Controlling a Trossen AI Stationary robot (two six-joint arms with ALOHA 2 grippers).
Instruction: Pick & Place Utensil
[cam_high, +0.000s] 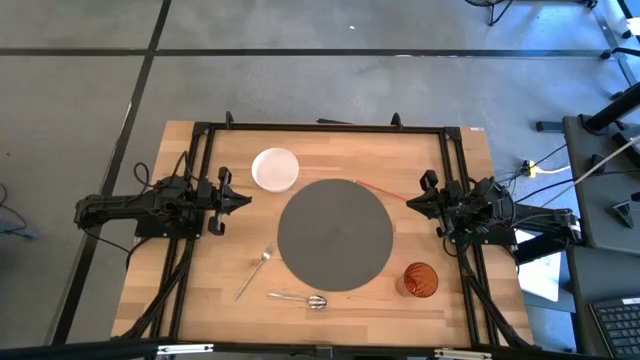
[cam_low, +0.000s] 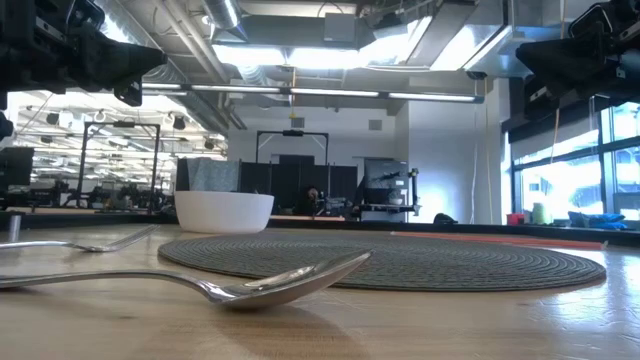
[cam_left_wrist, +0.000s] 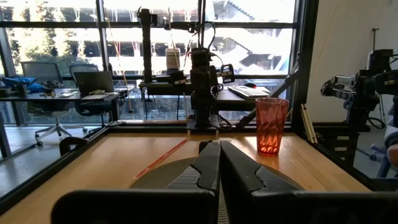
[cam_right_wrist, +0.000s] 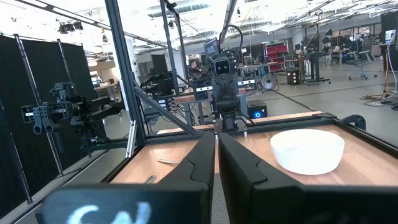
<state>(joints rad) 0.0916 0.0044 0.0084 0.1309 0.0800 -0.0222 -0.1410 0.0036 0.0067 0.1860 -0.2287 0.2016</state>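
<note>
A silver fork (cam_high: 255, 272) and a silver spoon (cam_high: 298, 298) lie flat on the wooden table, near its near edge and left of centre. In the low view the spoon (cam_low: 260, 285) is closest and the fork (cam_low: 90, 243) lies behind it. My left gripper (cam_high: 245, 200) hovers at the table's left side, shut, pointing toward the round dark placemat (cam_high: 335, 232). My right gripper (cam_high: 408, 200) hovers at the right side, shut, facing it. Each wrist view shows its fingers closed together, left (cam_left_wrist: 219, 144) and right (cam_right_wrist: 216, 134). Neither touches anything.
A white bowl (cam_high: 274, 168) stands at the mat's far left. An orange-red ribbed cup (cam_high: 421, 280) stands at its near right. A thin red stick (cam_high: 380, 188) lies at the mat's far right edge. A black frame (cam_high: 320, 127) borders the table.
</note>
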